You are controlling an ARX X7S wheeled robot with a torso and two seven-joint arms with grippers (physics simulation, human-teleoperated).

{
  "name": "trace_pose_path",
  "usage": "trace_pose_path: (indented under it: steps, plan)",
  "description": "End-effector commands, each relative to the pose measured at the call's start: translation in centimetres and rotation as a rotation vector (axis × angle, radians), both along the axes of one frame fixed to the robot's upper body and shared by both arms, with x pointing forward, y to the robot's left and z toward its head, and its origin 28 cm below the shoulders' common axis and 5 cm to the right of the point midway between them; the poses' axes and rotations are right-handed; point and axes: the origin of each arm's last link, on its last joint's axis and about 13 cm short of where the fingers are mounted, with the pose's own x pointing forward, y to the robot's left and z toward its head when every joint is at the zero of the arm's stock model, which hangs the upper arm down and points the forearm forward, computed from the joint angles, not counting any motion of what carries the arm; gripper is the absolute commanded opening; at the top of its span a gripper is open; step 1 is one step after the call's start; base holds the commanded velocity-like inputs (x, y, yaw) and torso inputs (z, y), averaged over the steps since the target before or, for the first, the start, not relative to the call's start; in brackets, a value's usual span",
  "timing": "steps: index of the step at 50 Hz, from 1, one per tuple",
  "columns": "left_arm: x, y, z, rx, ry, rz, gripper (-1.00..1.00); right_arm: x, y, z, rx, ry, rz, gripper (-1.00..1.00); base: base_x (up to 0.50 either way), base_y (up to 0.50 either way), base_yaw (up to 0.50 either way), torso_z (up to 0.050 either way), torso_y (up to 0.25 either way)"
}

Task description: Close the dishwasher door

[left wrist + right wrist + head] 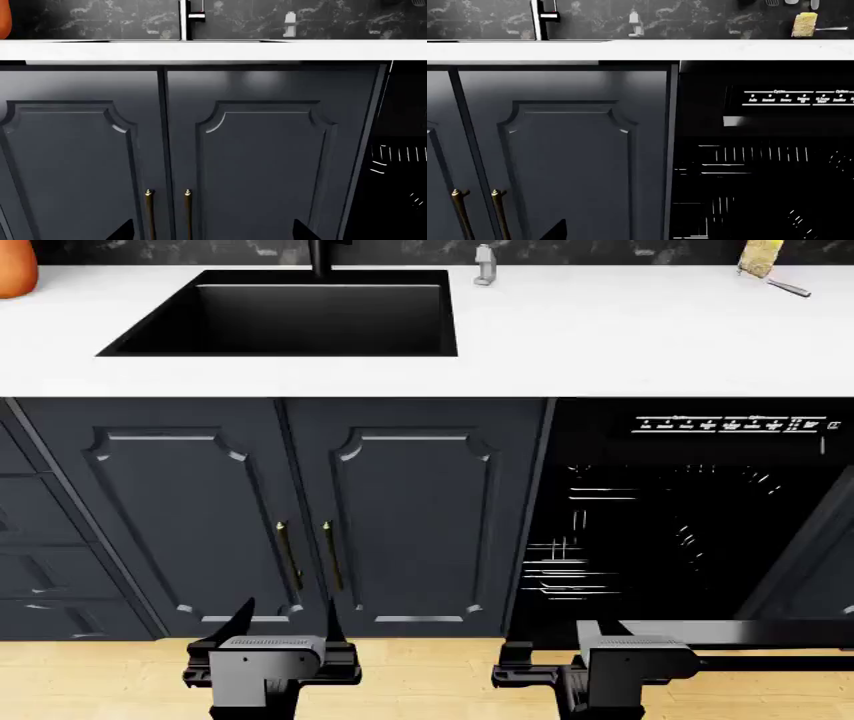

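I see a white countertop (641,340) running across a dark marble backsplash (487,17), with one black sink (287,315) set in at the left. Below it are two navy cabinet doors (387,525), each with a brass handle (330,555). At the right the dishwasher (694,530) stands open, racks showing; its dishwasher door (747,635) lies lowered at the near right. My left gripper (283,625) looks spread open; for the right gripper (594,635) I cannot tell.

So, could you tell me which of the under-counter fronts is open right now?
The dishwasher, right of the two navy cabinet doors. Its racks show in the dark opening; both cabinet doors sit shut.
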Motion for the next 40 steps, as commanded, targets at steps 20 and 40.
trace_pose_path:
  steps: [20,40]
  plan:
    - [-0.47,-0.12,-0.3,0.049,-0.005,-0.034,1.0,0.2,0.17,-0.85,-0.017,0.14,0.057,1.0,0.0,0.0,0.0,-0.031,-0.008]
    - [-0.36,-0.02,-0.25,0.026,0.011,-0.027,1.0,0.2,0.15,-0.82,-0.025,0.124,0.042,1.0,0.0,0.0,0.0,-0.05,0.0]
